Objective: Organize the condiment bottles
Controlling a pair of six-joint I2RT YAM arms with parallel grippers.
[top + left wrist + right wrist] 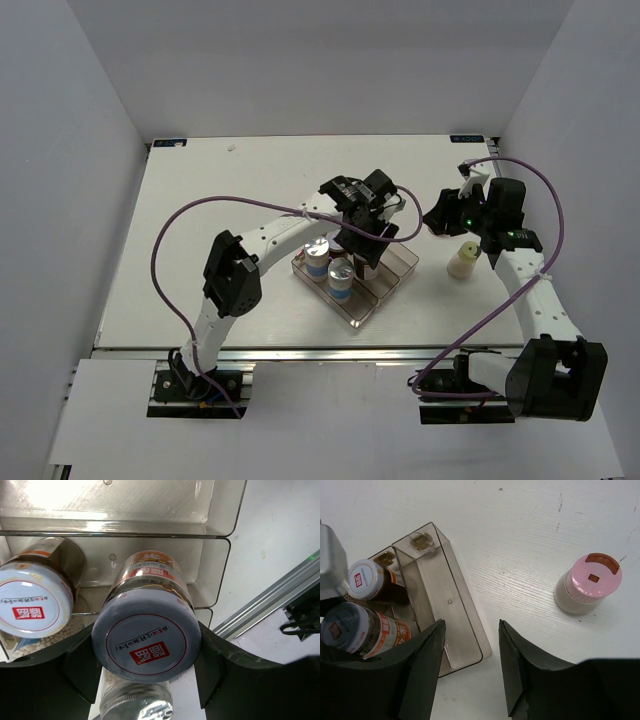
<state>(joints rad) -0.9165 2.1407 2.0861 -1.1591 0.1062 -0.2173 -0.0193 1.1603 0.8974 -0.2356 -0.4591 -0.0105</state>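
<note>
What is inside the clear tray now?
The clear tray holds a brown jar in the left tool, a second brown jar beside it and two silver-capped jars. One long compartment is empty. The left arm hides part from above.

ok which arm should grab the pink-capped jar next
Likely right: the right gripper is open and empty near the pink-capped jar; the left gripper grips a brown jar at the tray.

A white table (200, 200) with a faint wood grain sits inside a plain, pale enclosure. Beyond the table's far edge rises the back wall (320, 60). The left wall (50, 200) and right wall (590, 150) flank it. An aluminium rail (330, 349) runs along its near edge. The light is soft and even, and small dark scuffs (560, 502) mark the top.
</note>
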